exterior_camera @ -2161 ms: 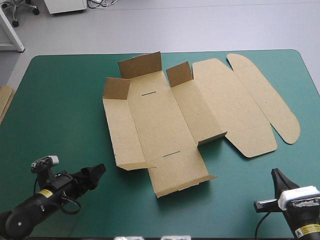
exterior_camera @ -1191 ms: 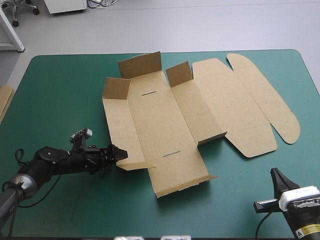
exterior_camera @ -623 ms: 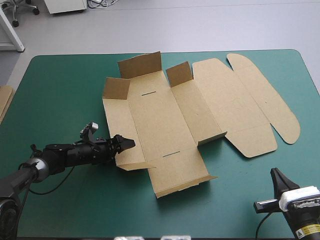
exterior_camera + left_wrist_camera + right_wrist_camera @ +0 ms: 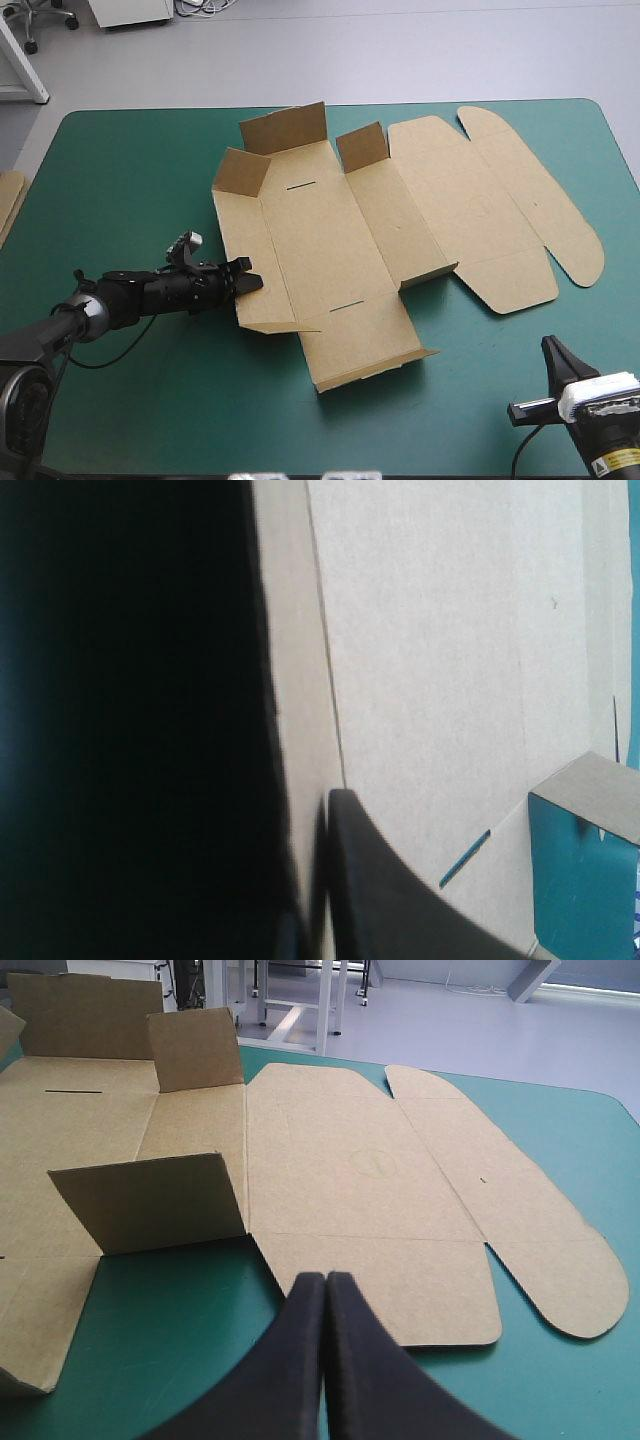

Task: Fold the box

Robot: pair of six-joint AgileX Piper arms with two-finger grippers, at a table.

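Observation:
The brown box (image 4: 330, 240) lies as a cut sheet in the middle of the teal-green table, its lid panel (image 4: 500, 210) flat at the right. Small flaps stand up at its far end (image 4: 285, 128) and near its front right (image 4: 425, 272). My left gripper (image 4: 248, 280) reaches in low from the left and is shut on the box's left side panel (image 4: 262, 290). In the left wrist view, board (image 4: 430, 660) fills the scene with a thin strip between the black fingers (image 4: 400, 900). My right gripper (image 4: 556, 356) is shut near the front right corner, apart from the box (image 4: 380, 1170); its tip (image 4: 326, 1278) points at the lid.
An edge of more brown board (image 4: 8, 200) shows at the table's left edge. Bare teal-green cover (image 4: 130, 170) lies left of the box and along the front (image 4: 450, 420). In the right wrist view a raised flap (image 4: 150, 1205) stands ahead and to the side.
My left arm swung from the front left corner to the box's left side panel and took hold of it. The box shifted slightly right. The right arm stayed still.

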